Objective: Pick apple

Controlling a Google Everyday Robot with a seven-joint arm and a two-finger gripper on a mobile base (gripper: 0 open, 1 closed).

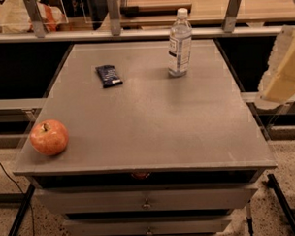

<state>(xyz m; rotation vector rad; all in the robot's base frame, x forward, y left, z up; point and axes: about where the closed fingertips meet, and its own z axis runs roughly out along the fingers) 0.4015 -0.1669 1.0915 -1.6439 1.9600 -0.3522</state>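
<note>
apple (pixel 49 137) sits untouched, front-left corner of table (pixel 152 120); end effector (pixel 283 71) hangs far right, well apart, pre-reach; grip state can't tell.

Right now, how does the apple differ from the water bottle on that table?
The apple is round, red-orange and sits at the near left corner; the water bottle is tall, clear, upright and stands toward the far right. Both rest on the grey table, untouched; the gripper hangs beyond its right edge.

At the right edge the hand (pixel 282 71) looks pale matt plastic; the apple (pixel 49 137) is smooth, the tabletop (pixel 152 120) matt.
</note>
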